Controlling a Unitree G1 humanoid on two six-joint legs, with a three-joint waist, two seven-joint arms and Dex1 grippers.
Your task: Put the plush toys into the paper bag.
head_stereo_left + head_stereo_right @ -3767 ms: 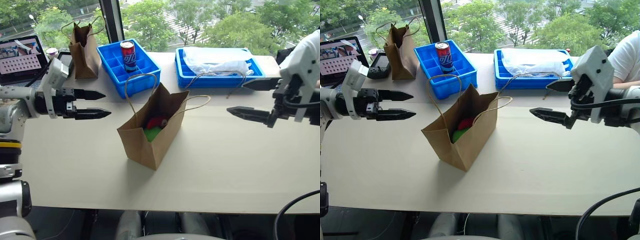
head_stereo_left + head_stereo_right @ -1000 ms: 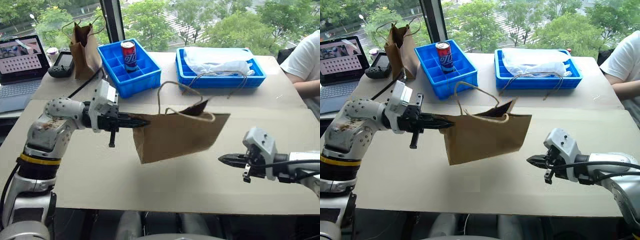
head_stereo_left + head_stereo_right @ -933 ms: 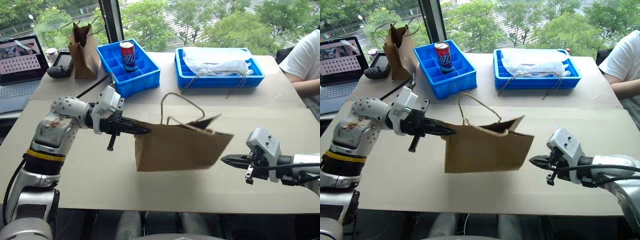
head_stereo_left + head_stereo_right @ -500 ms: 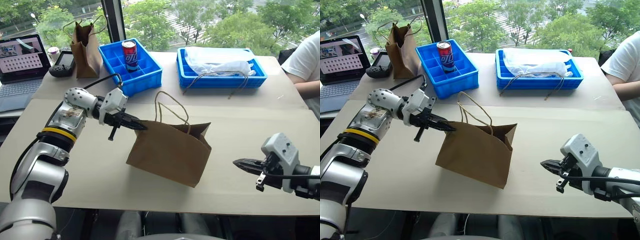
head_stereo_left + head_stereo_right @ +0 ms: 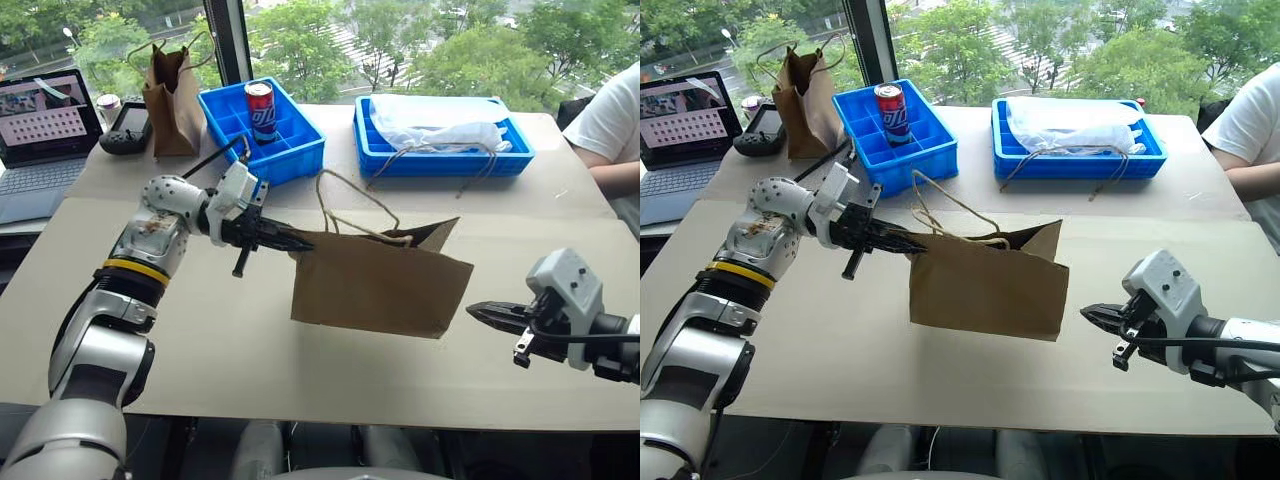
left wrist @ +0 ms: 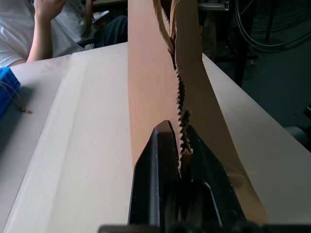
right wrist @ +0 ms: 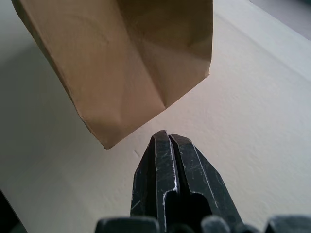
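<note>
The left gripper [image 5: 300, 243] pinches only the paper bag [image 5: 380, 290] rim, bag hanging off the table; thin paper could tear or slip; the right gripper [image 5: 482, 313] is closed, empty.

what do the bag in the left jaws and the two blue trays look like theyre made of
The paper bag looks like matte light-brown kraft paper: creased folds, a zigzag-cut rim, thin twine handles. The left gripper is shut on its rim. The divided tray and the second tray look like moulded plastic, bright blue with a slight sheen and rigid walls.
</note>
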